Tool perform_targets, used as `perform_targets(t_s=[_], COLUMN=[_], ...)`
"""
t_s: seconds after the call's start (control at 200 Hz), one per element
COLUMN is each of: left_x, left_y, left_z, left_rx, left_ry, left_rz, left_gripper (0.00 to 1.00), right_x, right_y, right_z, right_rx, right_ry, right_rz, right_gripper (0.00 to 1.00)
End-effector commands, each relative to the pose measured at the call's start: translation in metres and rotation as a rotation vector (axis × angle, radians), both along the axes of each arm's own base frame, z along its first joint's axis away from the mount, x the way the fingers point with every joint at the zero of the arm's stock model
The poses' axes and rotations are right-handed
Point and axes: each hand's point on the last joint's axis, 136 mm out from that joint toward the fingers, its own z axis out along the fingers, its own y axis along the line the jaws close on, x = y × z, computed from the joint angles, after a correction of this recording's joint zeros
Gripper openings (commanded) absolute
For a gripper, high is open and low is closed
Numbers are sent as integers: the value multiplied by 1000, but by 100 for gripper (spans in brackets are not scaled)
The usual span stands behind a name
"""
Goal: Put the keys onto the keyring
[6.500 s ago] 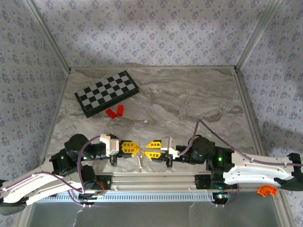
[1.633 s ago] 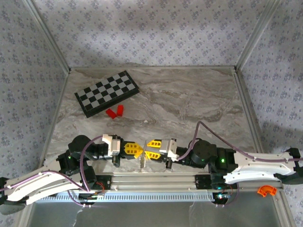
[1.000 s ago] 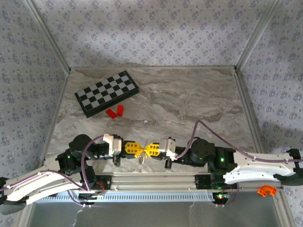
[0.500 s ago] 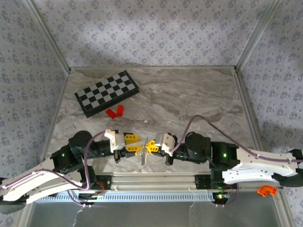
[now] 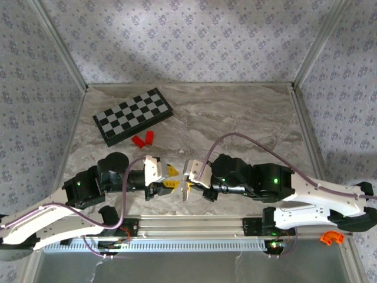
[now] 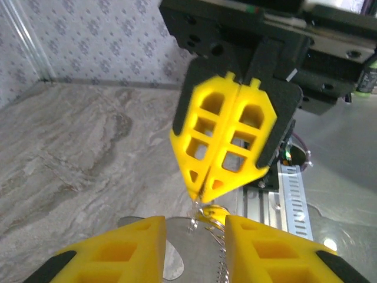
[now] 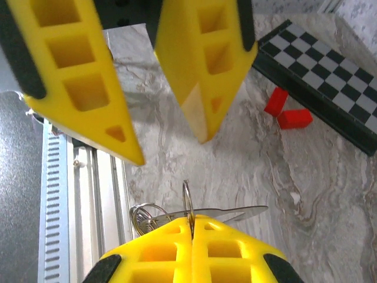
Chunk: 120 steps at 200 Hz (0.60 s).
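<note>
A thin metal keyring stands upright, pinched between the yellow fingers of my right gripper, which is shut on it. A flat silver key hangs from the ring beside a coil of wire. My left gripper faces it tip to tip, open, with its fingers apart. In the left wrist view the shut right gripper holds the ring just above my left gripper; the key blade lies in the gap. From above, both grippers meet near the front edge over the key.
A folded chessboard lies at the back left with two red blocks in front of it. A metal rail runs along the near edge. An orange clip sits at the front right.
My left gripper has opened and let go; a second ago both grippers were shut tip to tip. Both arms moved slightly away from the rail, and the right gripper turned.
</note>
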Motion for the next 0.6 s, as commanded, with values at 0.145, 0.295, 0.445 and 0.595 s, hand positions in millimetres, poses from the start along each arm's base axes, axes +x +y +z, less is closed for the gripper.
perform_targets(t_s=[0.145,0.295,0.445,0.595], left_x=[-9,-6,-5,-5], left_y=[-6,-10,-13,-13], left_z=[-2,-4,-8,-12], left_rx=[19,20,30,42], left_ry=[14,11,13,16], left_rz=[-64,-60,-64,-68], left_gripper=[32,24,21,21], right_x=[-7,-8,-10,-8], right_y=[-2,2,5,7], right_z=[4,2,1,0], right_rx=[-9,-9,-5,-5], right_ry=[56,70,84,88], right_rz=[36,47,60,57], right_gripper=[0,0,0,0])
